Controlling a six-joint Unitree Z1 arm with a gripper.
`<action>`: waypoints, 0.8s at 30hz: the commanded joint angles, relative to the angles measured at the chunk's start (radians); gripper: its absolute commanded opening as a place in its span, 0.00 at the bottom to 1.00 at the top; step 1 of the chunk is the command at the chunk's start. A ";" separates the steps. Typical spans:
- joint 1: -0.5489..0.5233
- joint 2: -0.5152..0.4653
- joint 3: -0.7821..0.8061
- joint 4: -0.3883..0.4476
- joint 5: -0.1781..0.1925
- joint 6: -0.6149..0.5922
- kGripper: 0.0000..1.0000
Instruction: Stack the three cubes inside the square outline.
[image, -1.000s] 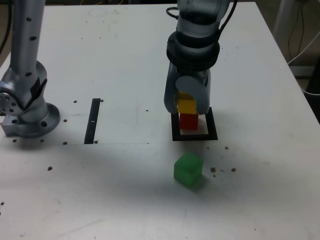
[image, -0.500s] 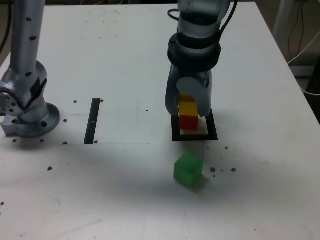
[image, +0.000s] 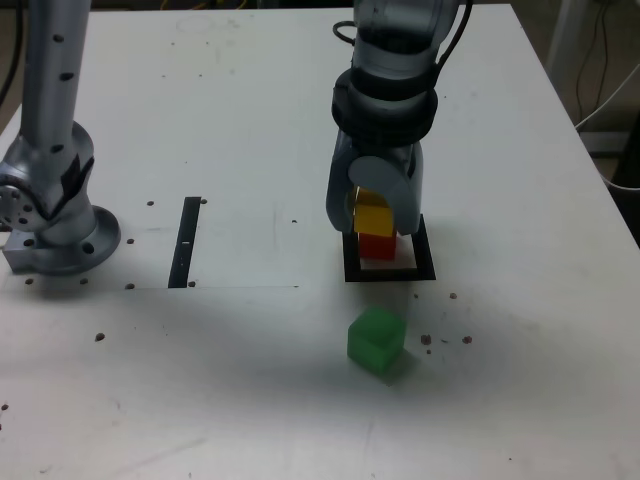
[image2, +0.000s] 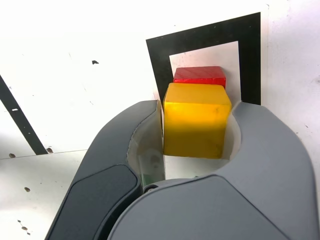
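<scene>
The yellow cube (image2: 196, 120) is sitting on the red cube (image2: 199, 76) inside the square outline (image: 427, 262). The end effector (image2: 196, 130) is bracketing it, jaws barely parted. The green cube (image: 376, 341) is lying nearby on the surface (image: 230, 110).

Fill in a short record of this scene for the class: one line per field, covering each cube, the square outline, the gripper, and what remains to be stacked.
red cube: inside the square outline, bottom of the stack
yellow cube: sitting on the red cube
green cube: alone on the table, nearer the camera than the outline in the exterior view
gripper: jaws on either side of the yellow cube; a thin gap shows on one side, so grip is uncertain
black strip: to the exterior view's left, nothing on it
left to stack: green cube
</scene>
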 joint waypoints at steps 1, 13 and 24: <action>0.003 0.004 0.002 -0.003 -0.006 0.005 0.74; -0.002 -0.030 0.012 0.012 -0.007 0.000 0.99; -0.163 -0.143 0.058 0.037 -0.046 -0.148 1.00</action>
